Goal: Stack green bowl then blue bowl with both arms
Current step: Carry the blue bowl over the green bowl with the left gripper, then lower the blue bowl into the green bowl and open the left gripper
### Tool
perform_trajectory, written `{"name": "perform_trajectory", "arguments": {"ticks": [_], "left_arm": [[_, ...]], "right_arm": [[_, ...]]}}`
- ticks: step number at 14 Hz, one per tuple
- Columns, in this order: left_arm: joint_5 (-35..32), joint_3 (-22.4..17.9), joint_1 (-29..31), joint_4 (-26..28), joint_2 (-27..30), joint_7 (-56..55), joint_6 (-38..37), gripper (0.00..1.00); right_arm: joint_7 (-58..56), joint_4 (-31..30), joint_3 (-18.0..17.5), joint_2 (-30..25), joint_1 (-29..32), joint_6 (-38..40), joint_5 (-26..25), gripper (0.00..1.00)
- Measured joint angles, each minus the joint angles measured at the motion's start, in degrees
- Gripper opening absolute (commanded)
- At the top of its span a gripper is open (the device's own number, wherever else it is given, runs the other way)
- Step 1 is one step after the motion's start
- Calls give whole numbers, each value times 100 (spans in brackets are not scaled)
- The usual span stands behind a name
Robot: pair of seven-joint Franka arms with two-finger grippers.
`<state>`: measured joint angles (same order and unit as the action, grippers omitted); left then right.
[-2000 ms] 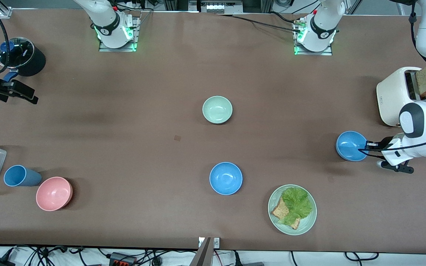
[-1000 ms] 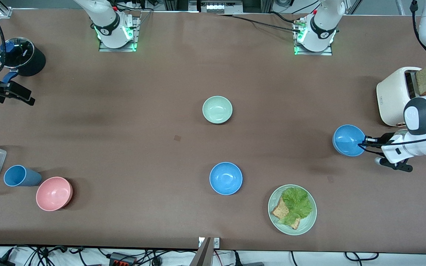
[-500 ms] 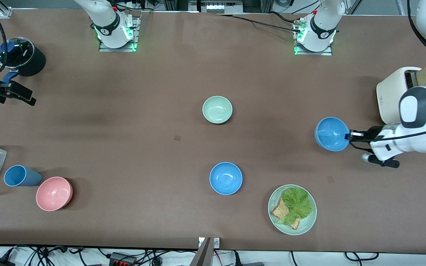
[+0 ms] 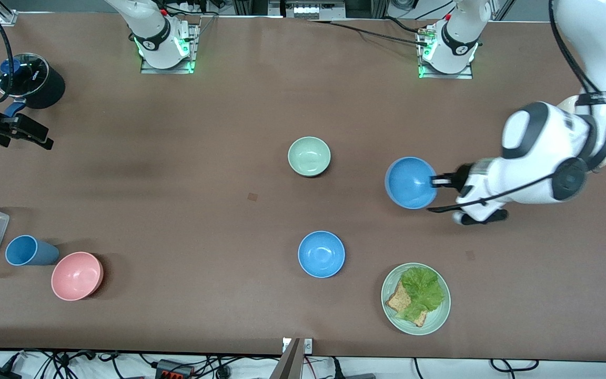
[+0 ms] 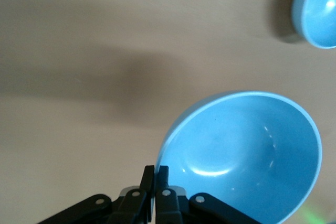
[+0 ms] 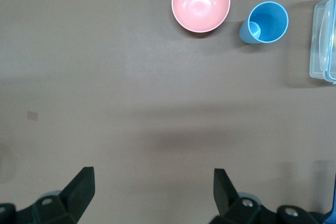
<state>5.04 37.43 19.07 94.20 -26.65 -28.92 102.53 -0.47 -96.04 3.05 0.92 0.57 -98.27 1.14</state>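
Blue bowl (image 4: 411, 182) pinched at rim by your left gripper (image 4: 436, 181), jaws clamped tight, carried over bench (image 4: 177, 210) beside green bowl (image 4: 309, 156): rim grip leaves base free for nesting. Right gripper (image 4: 19, 134) waits, jaws wide, empty, by bench end.

A robotics lab set up as a mock kitchen. Two white arms are bolted to metal base plates (image 4: 166, 66) lit green on a wide brown tabletop (image 4: 177, 210). Loose cables and a power strip (image 4: 174, 368) run along its near edge, and plastic tableware and a plate of bread and lettuce (image 4: 415, 298) lie about as props.
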Motion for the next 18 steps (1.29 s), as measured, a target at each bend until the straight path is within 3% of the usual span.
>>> {"name": "perform_trajectory", "arguments": {"ticks": [3,7,11,18], "left_arm": [[1,418,-288,163,-75,-1550,576,0],[1,462,-946,678,-222,-3043,1622,0],[1,797,-1017,1128,-247,-4208,2367,0],[1,936,-1314,1646,-218,-5012,3088,0]], "right_arm": [[-14,54,-44,-6,-54,0,0,100],[-15,74,-38,-11,-60,20,0,100],[-15,66,-31,-10,-60,75,0,100],[-29,42,-43,-12,-69,71,-81,100]]}}
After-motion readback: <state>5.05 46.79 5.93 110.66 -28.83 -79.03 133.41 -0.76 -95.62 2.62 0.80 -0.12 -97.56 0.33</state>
